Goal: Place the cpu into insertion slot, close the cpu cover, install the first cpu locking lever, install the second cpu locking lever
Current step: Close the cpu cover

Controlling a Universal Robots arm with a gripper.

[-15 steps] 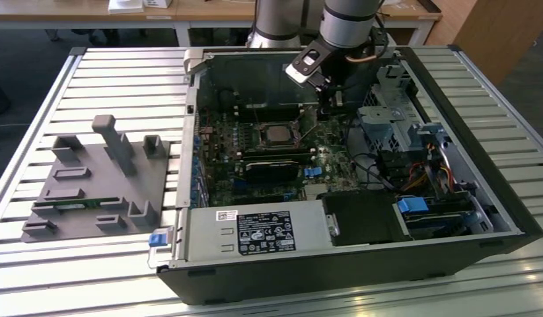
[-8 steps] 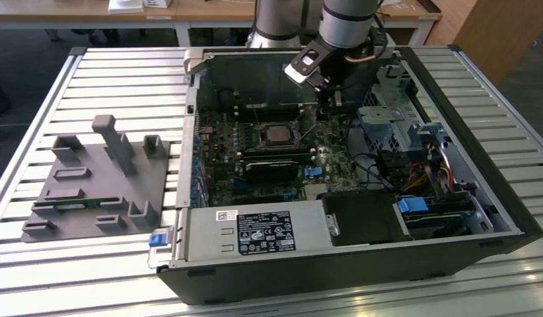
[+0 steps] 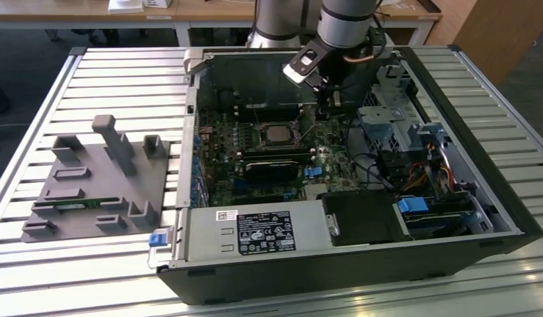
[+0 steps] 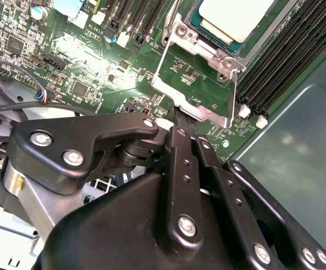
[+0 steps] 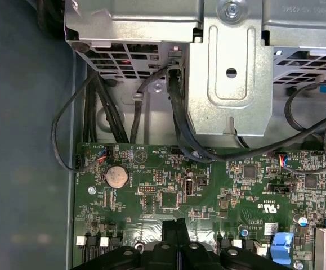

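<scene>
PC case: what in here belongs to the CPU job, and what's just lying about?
Job:
cpu, seated in the insertion slot
cpu cover, flipped open
gripper, at the cover's edge

Lying about:
grey fixture block, outside the case
power supply
drive cage
coin cell

1. A work table [image 3: 95, 86] fills most of the exterior view. Its top is made of pale metal slats running across, with dark grooves between them.
2. The slats along the table's near edge gleam bright white under the room light.
3. Behind the table stands a wooden desk [image 3: 210, 10] with a light brown top and white legs [image 3: 181, 33].
4. White papers or boxes [image 3: 139, 5] lie on the desk, toward the exterior view's left.
5. The floor [image 3: 25, 46] is dark grey-blue under the desk and beside the table.
6. A light brown wooden panel [image 3: 492, 33] stands beyond the table's far corner at the exterior view's right.
</scene>
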